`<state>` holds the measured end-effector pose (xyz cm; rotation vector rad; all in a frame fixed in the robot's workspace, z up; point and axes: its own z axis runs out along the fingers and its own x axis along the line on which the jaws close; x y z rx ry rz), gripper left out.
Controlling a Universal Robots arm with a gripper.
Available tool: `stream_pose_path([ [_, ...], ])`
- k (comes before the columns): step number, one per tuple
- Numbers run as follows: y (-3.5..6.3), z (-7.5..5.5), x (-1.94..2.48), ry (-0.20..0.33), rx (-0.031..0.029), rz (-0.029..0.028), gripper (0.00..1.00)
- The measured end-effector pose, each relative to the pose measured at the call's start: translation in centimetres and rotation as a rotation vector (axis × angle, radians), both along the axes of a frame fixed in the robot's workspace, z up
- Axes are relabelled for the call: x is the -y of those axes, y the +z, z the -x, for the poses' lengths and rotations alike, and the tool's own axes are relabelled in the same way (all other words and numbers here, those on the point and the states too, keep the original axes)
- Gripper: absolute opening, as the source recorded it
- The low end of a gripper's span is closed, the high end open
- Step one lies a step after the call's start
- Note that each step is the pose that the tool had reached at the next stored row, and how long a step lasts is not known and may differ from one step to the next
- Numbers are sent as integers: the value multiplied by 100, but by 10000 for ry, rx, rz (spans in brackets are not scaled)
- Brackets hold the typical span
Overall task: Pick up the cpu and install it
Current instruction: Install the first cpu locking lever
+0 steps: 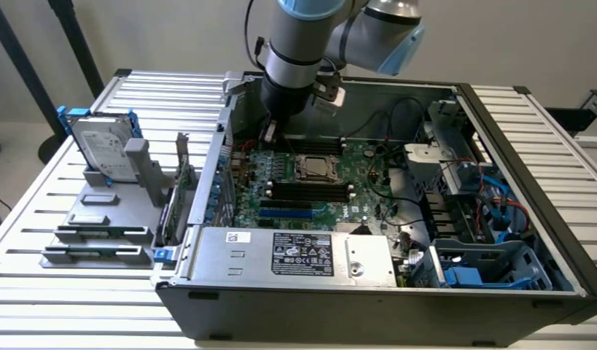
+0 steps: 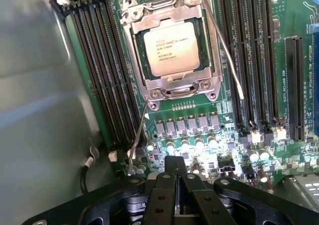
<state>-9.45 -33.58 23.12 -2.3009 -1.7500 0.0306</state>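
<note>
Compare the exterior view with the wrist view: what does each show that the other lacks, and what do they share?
Exterior view: the hard drive on a stand beside the computer case. Wrist view: printed text on the chip's lid. Shared: the cpu sitting in its socket, memory slots, and the shut gripper, empty.

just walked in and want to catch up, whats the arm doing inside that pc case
The robot arm's gripper is shut with nothing in it, hanging low inside the open computer case, close over the motherboard. The cpu already sits in its socket with a metal frame around its edges. A hard drive stands on a rack outside the case.
</note>
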Motion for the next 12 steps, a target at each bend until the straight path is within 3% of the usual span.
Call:
stream_pose_path([
  [9, 96, 3, 0, -1038, -3, -141, 11],
  [12, 98, 13, 0, -1335, -1, -155, 11],
])
